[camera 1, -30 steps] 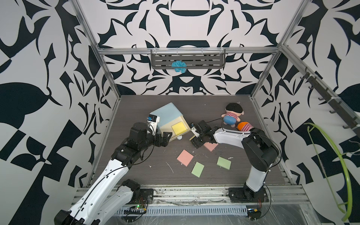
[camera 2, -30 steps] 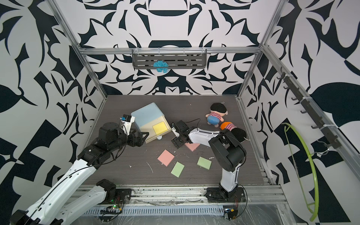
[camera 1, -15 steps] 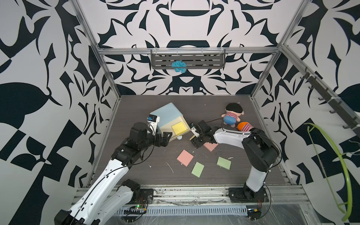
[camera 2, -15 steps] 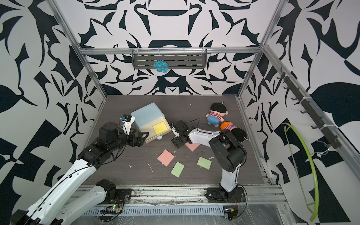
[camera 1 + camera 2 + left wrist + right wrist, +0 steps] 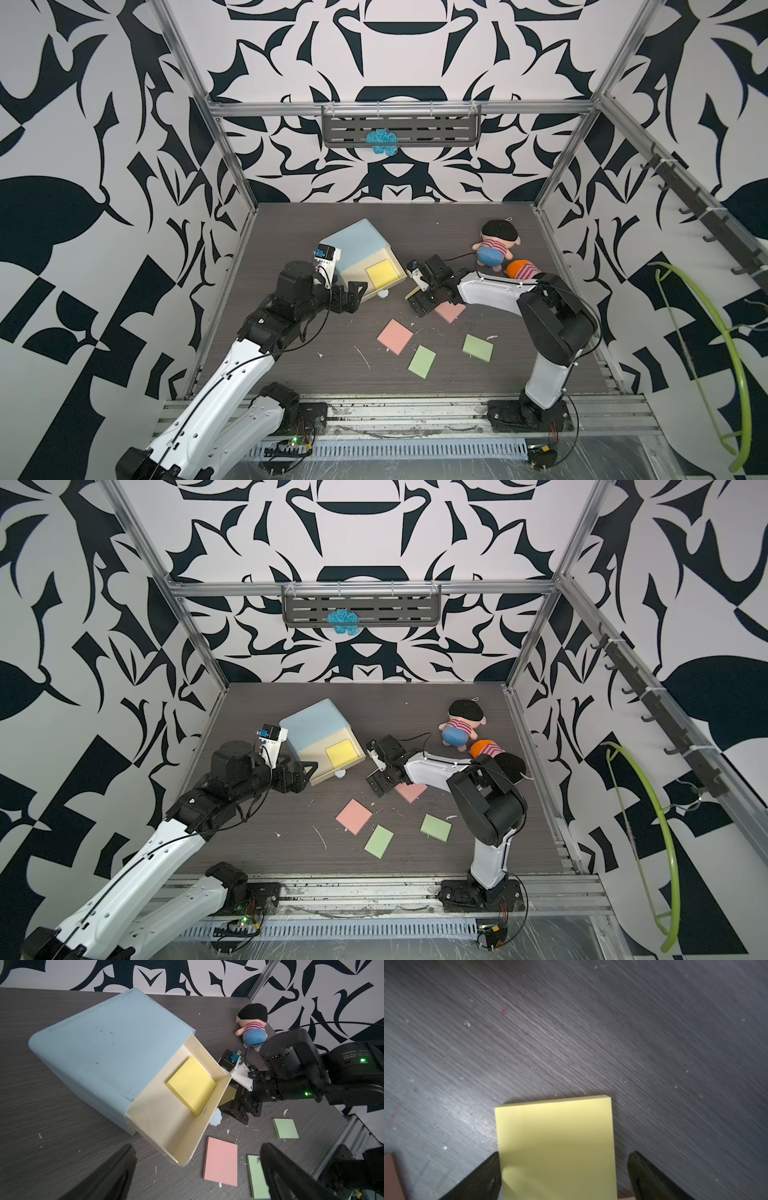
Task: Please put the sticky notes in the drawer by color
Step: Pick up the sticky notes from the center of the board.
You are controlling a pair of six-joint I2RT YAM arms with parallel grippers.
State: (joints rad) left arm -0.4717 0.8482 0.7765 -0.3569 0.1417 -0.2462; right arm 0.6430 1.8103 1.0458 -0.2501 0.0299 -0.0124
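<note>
Grey tabletop (image 5: 332,374): right gripper (image 5: 565,1153) spread astride loose yellow pad (image 5: 556,1136), left gripper (image 5: 198,1146) agape; next, probably clamp, carry to drawer (image 5: 104,1043).

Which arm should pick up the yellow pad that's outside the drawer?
Right. The right tool is open around that yellow pad; the left tool hangs beside the open drawer, farther away.
</note>
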